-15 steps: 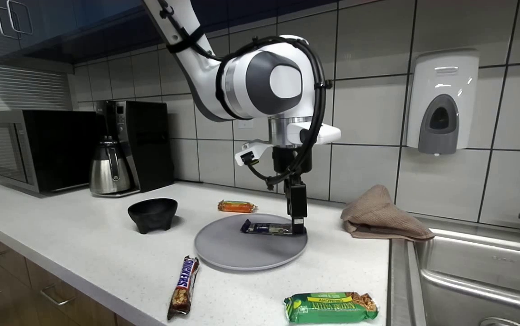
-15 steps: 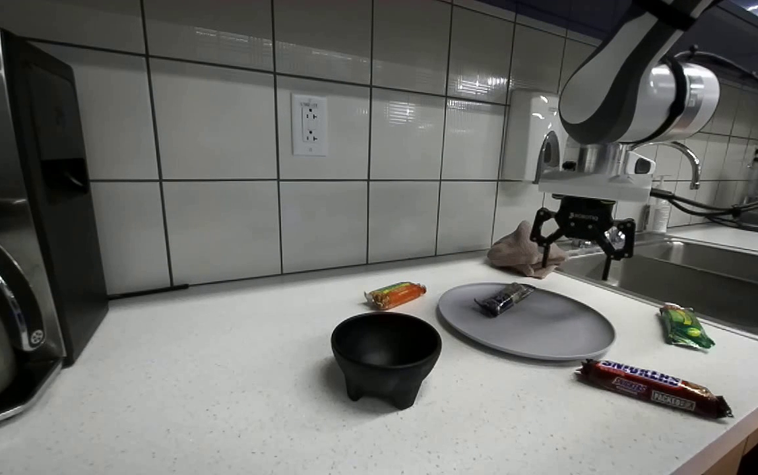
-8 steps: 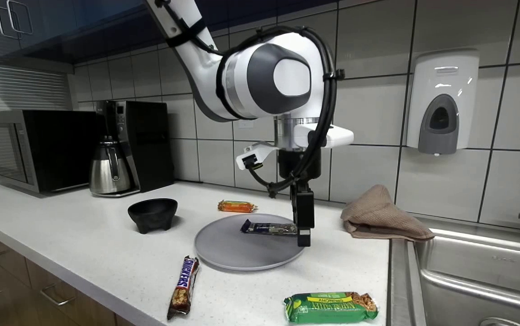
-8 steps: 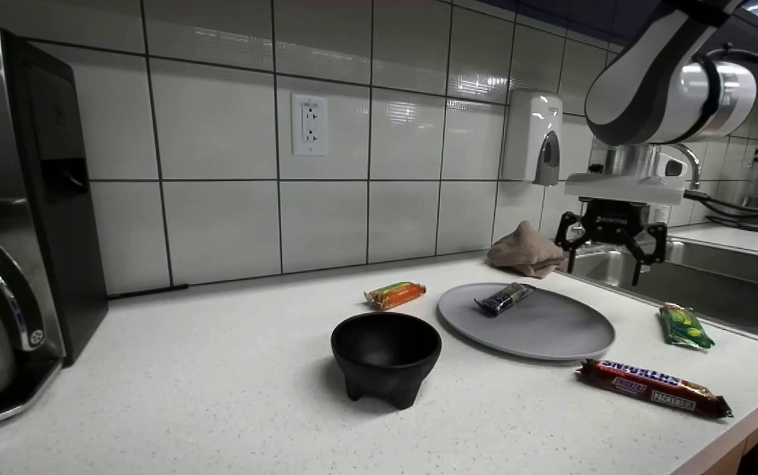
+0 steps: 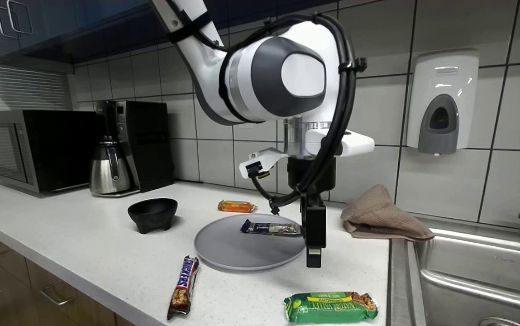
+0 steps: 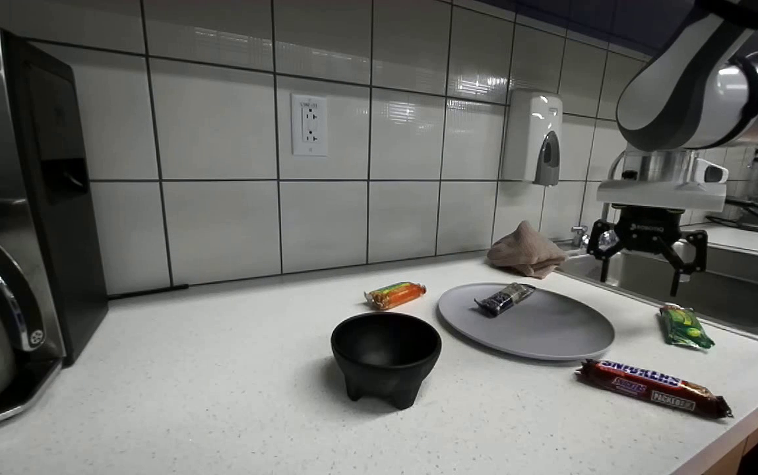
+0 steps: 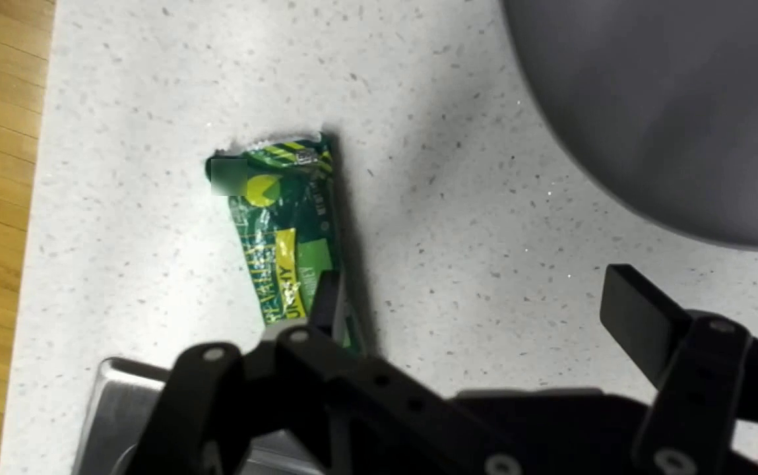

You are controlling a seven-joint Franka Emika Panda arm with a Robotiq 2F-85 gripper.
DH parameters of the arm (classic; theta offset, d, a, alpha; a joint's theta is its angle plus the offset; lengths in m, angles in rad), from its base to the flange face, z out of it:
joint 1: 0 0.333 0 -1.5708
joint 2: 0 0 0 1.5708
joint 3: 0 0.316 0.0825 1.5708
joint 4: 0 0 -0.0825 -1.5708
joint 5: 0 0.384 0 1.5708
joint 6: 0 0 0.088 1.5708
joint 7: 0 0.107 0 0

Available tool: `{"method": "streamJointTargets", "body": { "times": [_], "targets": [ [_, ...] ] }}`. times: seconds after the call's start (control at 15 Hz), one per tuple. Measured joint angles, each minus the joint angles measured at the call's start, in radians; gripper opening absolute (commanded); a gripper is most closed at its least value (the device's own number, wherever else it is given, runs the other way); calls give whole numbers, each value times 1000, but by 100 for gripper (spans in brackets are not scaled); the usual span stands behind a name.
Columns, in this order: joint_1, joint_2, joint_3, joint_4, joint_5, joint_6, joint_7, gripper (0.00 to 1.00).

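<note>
We find the tool point(image 6: 640, 282) hanging over the tabletop point(image 5: 119, 253), its two fingers spread wide apart, and in the wrist view we see the speckled surface between them. Closest to it we make out the green Nature Valley bar point(image 5: 331, 308), which lies flat on the tabletop near the sink point(image 5: 490, 267); in the wrist view one finger hides its lower end, though an exterior view shows us the two apart. Beside them we have the grey plate point(image 5: 237, 253), with a dark-wrapped bar point(image 6: 505, 299) lying on it. Around the plate, in both exterior views, we see a Snickers bar point(image 6: 654, 389) just off its rim, an orange-wrapped bar point(image 6: 396, 295) towards the tiled wall point(image 6: 220, 224), and a black footed bowl point(image 6: 386, 356) standing upright. A brown cloth point(image 5: 379, 217) sits crumpled at the sink's edge. Farther off we spot a microwave point(image 5: 58, 149) and a coffee maker point(image 5: 149, 145) side by side.
</note>
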Motion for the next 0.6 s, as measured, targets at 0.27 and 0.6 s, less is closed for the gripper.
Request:
{"method": "streamJointTargets", "body": {
  "times": [0.27, 0.6],
  "targets": [
    [-15, -6, -17, -22, -24, 2, 0, 100],
    [-31, -13, -46, -51, -92, 6, 0, 100]
  ]
}}
